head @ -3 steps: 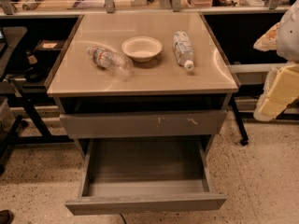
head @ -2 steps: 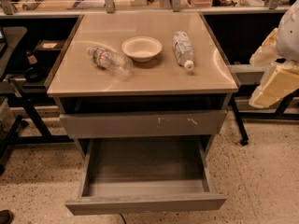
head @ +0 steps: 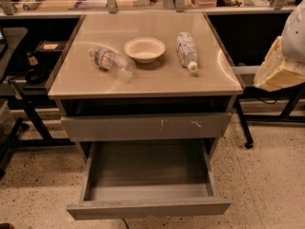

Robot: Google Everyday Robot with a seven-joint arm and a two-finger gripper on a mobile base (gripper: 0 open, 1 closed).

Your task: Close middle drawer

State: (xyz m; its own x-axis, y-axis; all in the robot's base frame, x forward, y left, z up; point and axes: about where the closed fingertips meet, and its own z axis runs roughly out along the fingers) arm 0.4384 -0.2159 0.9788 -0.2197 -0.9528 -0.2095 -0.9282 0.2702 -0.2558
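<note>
The closing has not begun. The middle drawer (head: pixel 147 207) stands pulled far out from under the front edge of the bench (head: pixel 157 80), its plain front nearest me and its shallow grey tray open to view. Nothing is touching it.

The gripper (head: pixel 278 69) hangs well off the right edge of the bench, well above the level of the benchtop, as a cream wedge under a white shell. From this angle I cannot tell whether it is wide or narrow. It holds nothing that I can see.

As I judge it, the next move is an approach. I would bring the gripper down and round past the front right corner of the bench, set it flat against the middle of the plain front, and push straight back toward the rear edge. An off-centre push might skew the tray on its runners. The front has no handle, so this calls for pressing, not gripping.

The scratched drawer front (head: pixel 145 126) just above is shut or nearly so, and I should keep clear of it. On top, a paper bowl (head: pixel 144 49) sits between two plastic water bottles lying on their sides, the left bottle (head: pixel 112 62) and the right bottle (head: pixel 187 50). Neither is in the way.

The picture's lower edge crops anything below the open drawer. Most of the arm runs off the right side, and the runners are hidden.
</note>
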